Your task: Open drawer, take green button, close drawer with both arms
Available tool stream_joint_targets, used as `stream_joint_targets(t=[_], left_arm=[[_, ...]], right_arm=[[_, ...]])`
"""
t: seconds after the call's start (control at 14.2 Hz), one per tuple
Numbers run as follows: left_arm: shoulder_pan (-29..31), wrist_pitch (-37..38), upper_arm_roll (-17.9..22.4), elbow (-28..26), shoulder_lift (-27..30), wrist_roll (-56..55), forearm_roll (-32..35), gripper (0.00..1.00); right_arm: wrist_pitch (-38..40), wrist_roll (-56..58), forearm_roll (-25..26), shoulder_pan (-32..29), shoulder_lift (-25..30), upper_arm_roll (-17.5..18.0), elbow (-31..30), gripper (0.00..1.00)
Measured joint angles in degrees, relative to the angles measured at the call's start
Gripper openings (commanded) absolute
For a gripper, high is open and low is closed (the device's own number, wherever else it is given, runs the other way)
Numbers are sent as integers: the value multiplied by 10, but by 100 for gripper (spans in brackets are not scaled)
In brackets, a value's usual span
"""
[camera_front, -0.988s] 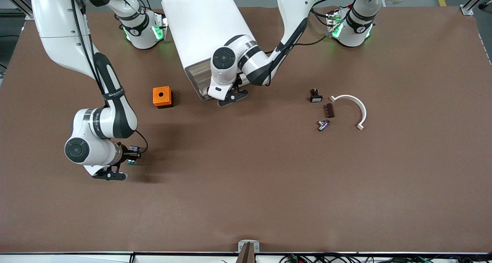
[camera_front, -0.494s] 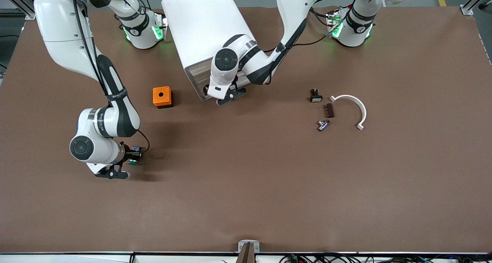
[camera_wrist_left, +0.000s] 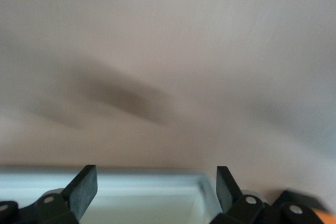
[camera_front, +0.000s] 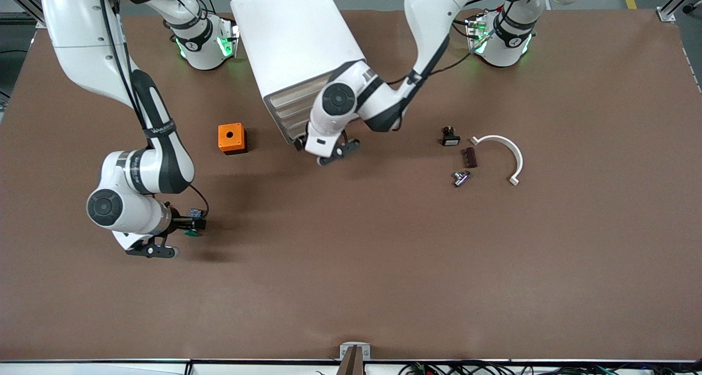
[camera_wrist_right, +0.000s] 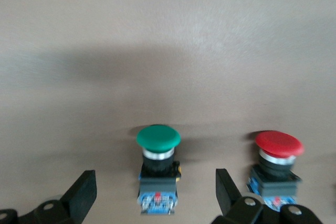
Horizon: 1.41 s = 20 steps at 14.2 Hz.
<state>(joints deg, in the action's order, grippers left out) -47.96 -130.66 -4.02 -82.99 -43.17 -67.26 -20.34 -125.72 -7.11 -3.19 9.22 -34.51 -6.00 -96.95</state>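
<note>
The green-capped button (camera_wrist_right: pixel 158 137) lies on the brown table between the open fingers of my right gripper (camera_wrist_right: pixel 155 176), which do not touch it. In the front view it (camera_front: pixel 191 233) lies just off my right gripper (camera_front: pixel 184 226), toward the right arm's end of the table. The white cabinet (camera_front: pixel 293 35) stands between the arm bases, and its drawer fronts (camera_front: pixel 290 111) look flush. My left gripper (camera_front: pixel 303 142) is low at the cabinet's bottom front corner. It (camera_wrist_left: pixel 156 178) is open, with a white edge (camera_wrist_left: pixel 131 198) between its fingers.
A red-capped button (camera_wrist_right: pixel 279 144) lies beside the green one. An orange box (camera_front: pixel 231 138) sits beside the cabinet. Toward the left arm's end lie a small black part (camera_front: pixel 450 137), a brown piece (camera_front: pixel 469 157), a metal fitting (camera_front: pixel 460 177) and a white curved clip (camera_front: pixel 507 151).
My right hand has drawn back a little from the green button, which stays on the table. My left hand has moved off the cabinet's front, toward the front camera.
</note>
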Motion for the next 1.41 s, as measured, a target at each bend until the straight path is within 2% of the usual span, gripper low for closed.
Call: stream_joint_targets(t=[0.28,0.64,0.99,1.41], left_arm=[[113,14,0,4,33,146,9,100],[220,54,0,5,59,304,84,100],[287,137,-1,9,111,372,187,100],[376,221,0,6,210,528,201,100]], right_arm=[[68,-1,0,-1,68,-1,6,100],[182,-2,1,-14,158,-4,18,100],[301,2,3,-52,238,-5,53,100],[336,85,4,-102,276,-6,71,100]])
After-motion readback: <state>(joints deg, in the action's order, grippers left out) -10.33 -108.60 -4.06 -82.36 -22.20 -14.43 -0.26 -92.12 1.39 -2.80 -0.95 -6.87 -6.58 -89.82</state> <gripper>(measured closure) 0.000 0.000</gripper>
